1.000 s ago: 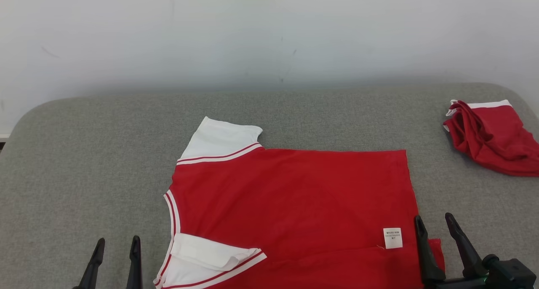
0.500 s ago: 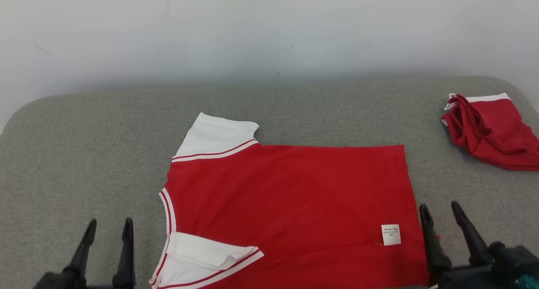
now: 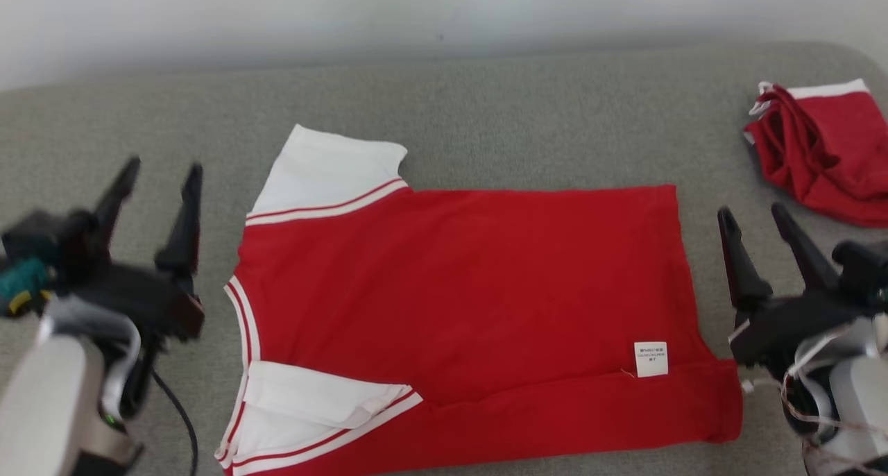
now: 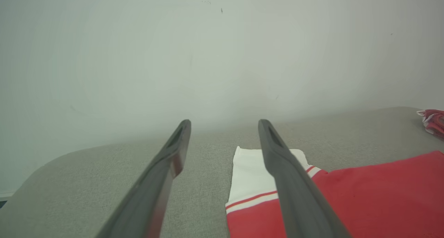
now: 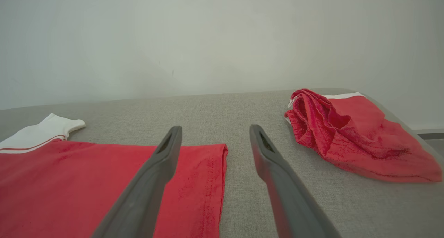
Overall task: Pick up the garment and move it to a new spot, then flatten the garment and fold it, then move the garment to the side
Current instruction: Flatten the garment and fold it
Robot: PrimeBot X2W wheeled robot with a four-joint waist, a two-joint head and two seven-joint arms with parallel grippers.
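Grey fabric-covered counter (image 3: 485, 94) carries everything. The red T-shirt (image 3: 458, 289) lies flat between the two hands, collar end toward the left hand, hem end toward the right. A crumpled red garment (image 3: 825, 150) sits beyond the right hand on its outer side, well apart from the shirt. Leave it alone.

Step, as I read it: flattening is done and the fold is part-way. The edge nearest the robot looks already turned in. Next is probably the far long edge.

To do it well:
- pinch far edge at both ends together, one hand per end
- take only the top layers at the edge, no bunching
- lift low, carry toward the robot in parallel, keep the cloth taut between the hands
- lay edge on edge, then release

Left hand (image 3: 164, 164): fingers apart, empty, off the cloth, just outside the collar side, pointing away from the robot. Its wrist view puts the far white sleeve (image 4: 249, 172) under its inner finger.
Right hand (image 3: 751, 210): fingers apart, empty, just outside the hem. Its wrist view shows the far hem corner (image 5: 215, 154) between its fingers.

Near sleeve (image 3: 312, 400) is tucked inward. Care label (image 3: 651, 359) faces up, just inboard of the right hand.
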